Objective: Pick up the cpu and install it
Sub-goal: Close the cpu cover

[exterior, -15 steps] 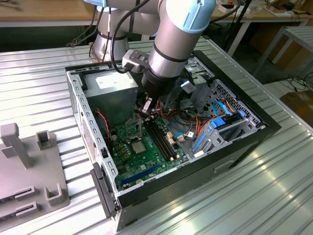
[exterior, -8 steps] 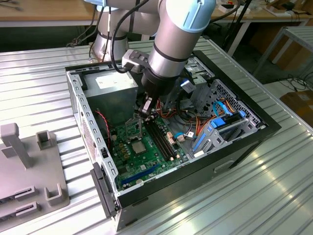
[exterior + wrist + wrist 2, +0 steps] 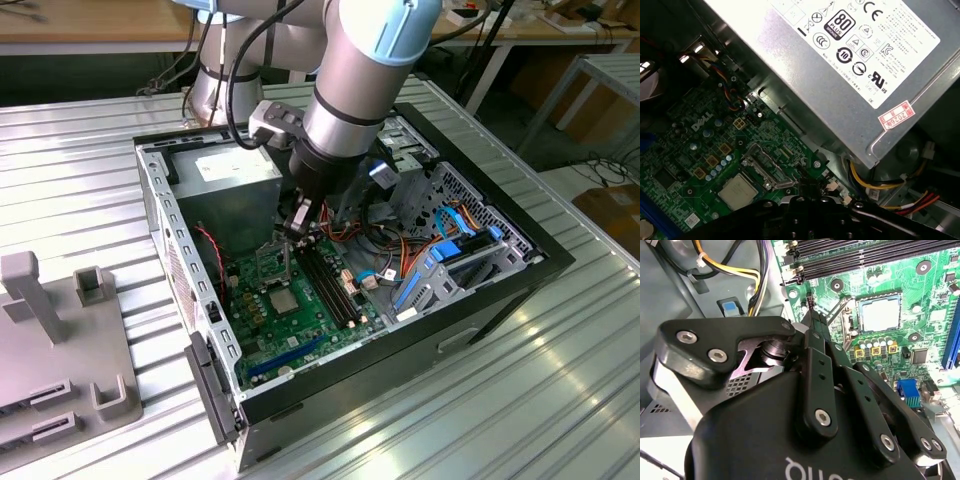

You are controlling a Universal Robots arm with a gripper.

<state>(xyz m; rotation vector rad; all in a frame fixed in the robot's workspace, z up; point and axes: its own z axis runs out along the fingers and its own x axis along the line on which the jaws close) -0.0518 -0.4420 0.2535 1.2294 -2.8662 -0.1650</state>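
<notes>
Jaws closed to a narrow tip, holding nothing, cpu [image 3: 880, 313] flat in socket, square with the board [image 3: 935, 285]

A white label [image 3: 855, 45] crowded with certification marks and an efficiency badge covers the grey power supply [image 3: 790, 65], well beyond the fingers [image 3: 813, 340] – its print is left untranscribed. A small red-bordered sticker [image 3: 896, 115] sits on that same casing. White maker's lettering [image 3: 701, 123] is printed on the green board [image 3: 685, 150], off to one side of the fingers. More white lettering [image 3: 805, 471] runs along the black body of the gripper [image 3: 810, 307] – behind the fingers, cut off at the edge
</notes>
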